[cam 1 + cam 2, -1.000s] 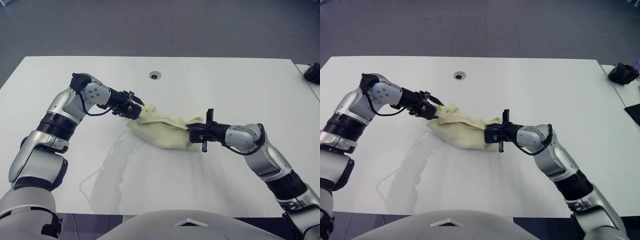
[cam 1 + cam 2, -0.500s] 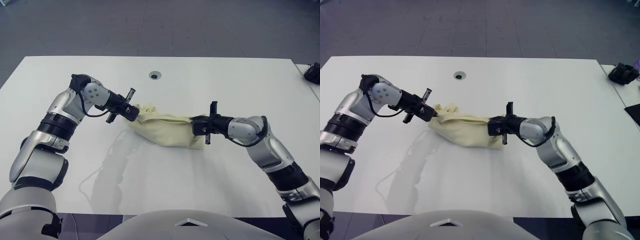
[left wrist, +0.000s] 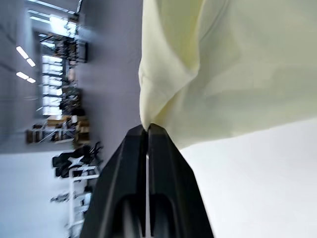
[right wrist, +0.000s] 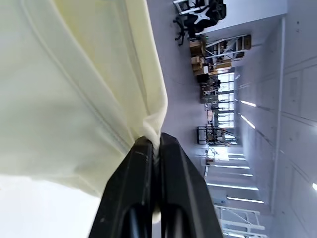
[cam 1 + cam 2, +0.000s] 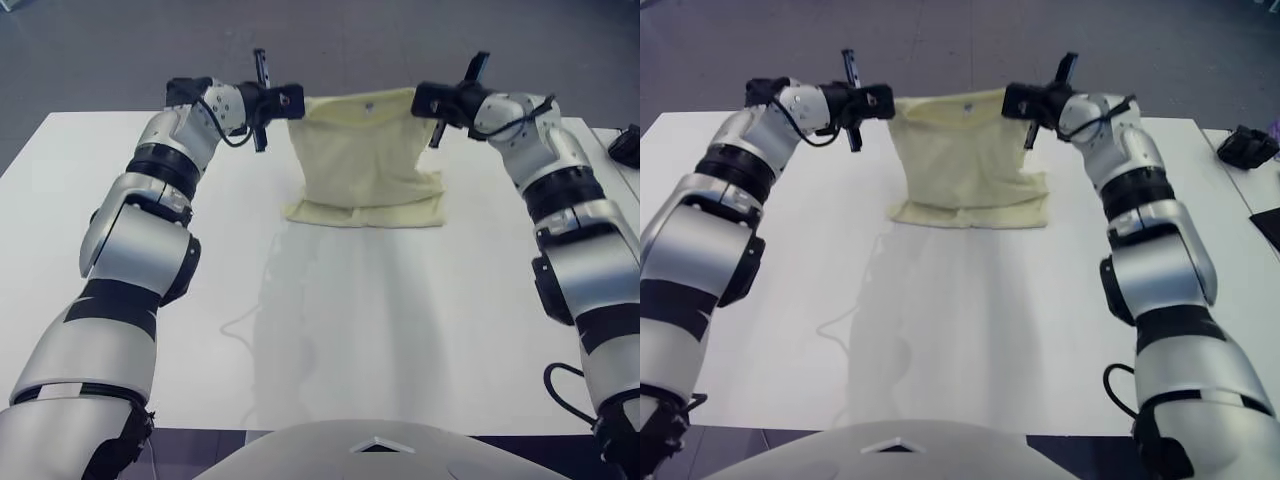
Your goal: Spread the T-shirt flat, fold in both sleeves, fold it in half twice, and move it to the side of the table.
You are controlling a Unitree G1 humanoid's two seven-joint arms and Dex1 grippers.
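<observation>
We held the yellow T-shirt (image 5: 365, 150) up near the table's (image 5: 420, 330) far edge, our left gripper (image 5: 290, 100) and right gripper (image 5: 420, 97) each pinched tight on a top corner, its bottom edge resting on the wide white top.

T-shirt (image 5: 365, 150): plain pale yellow all over, hem & seams same shade as the rest. Left gripper (image 5: 288, 99) & right gripper (image 5: 424, 98): black, incl. fingers. Left arm (image 5: 150, 230) & right arm (image 5: 580, 260): silver-grey shells w/ black bands at the joints, thin black cables near the wrists. Table (image 5: 400, 330): plain white top. Floor (image 5: 100, 50) behind: dark grey w/ faint square tile grid. Small object (image 5: 627, 146) off to the right: black.
</observation>
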